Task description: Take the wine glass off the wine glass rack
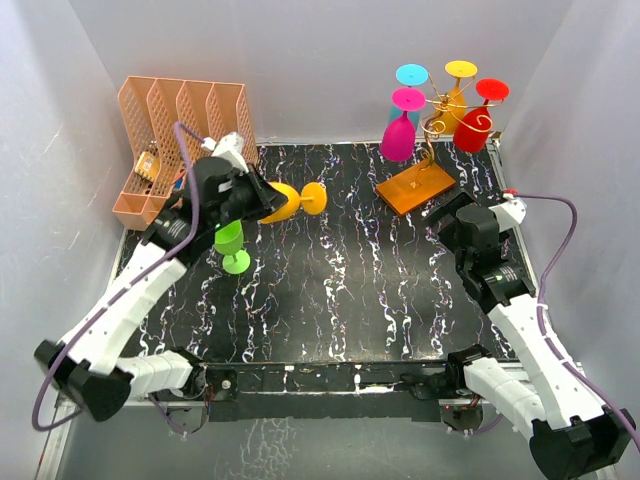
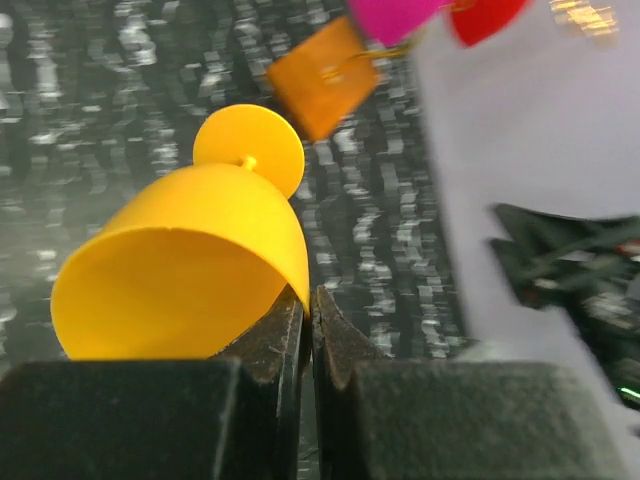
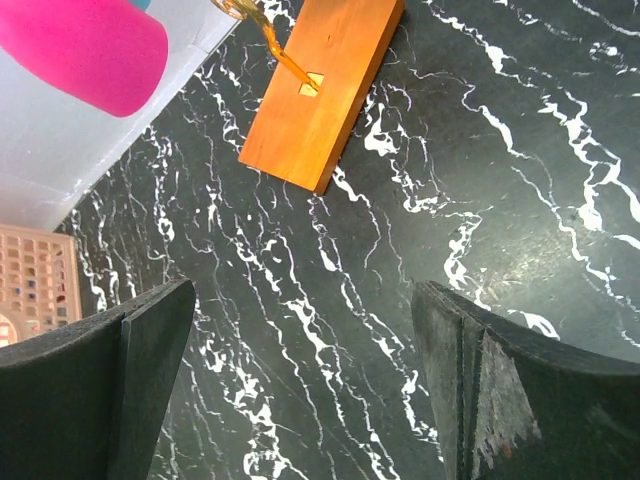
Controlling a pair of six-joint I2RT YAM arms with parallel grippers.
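Observation:
A yellow wine glass [image 1: 287, 203] lies tilted on its side in the air at the back left, off the rack. My left gripper [image 1: 262, 200] is shut on the rim of its bowl. In the left wrist view the yellow wine glass [image 2: 185, 265] fills the left side, its rim wall pinched between the left gripper's [image 2: 310, 297] jaws. The wine glass rack [image 1: 438, 112], gold wire on an orange-brown base [image 1: 415, 186], stands at the back right. Magenta [image 1: 399, 135], red [image 1: 476, 125], cyan and yellow glasses hang on it. My right gripper [image 1: 440, 213] stands open and holds nothing beside the base [image 3: 322, 90].
A green glass [image 1: 232, 246] stands on the black marbled mat just in front of the left gripper. A peach file organizer [image 1: 170, 135] stands at the back left corner. White walls close the back and both sides.

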